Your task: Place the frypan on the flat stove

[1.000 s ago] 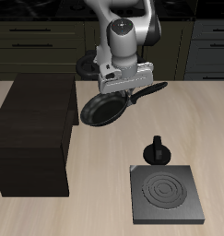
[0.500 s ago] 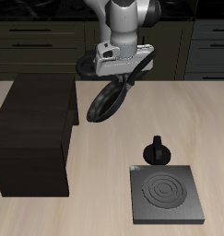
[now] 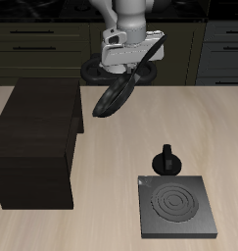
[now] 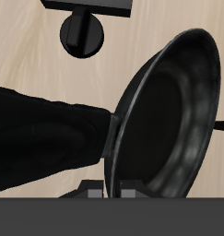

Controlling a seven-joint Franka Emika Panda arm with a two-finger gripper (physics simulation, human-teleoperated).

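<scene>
frypan [image 3: 115,96]: glossy black all over, handle too, with pale glints along the rim (plain in the wrist view)
flat stove [image 3: 176,207]: dark grey slab, dark concentric rings on top
stove knob [image 3: 166,160]: black
cabinet [image 3: 34,144]: very dark brown-black
table [image 3: 111,196]: pale wood grain
gripper [image 3: 130,61]: light grey and white body

Stove knob [image 3: 166,160] sits just behind flat stove [image 3: 176,206].

A big dark box-shaped cabinet [image 3: 37,147] stands on the pale wooden desk [image 3: 111,206]; 1 small black stove knob [image 3: 166,160] sits well apart from it.
</scene>
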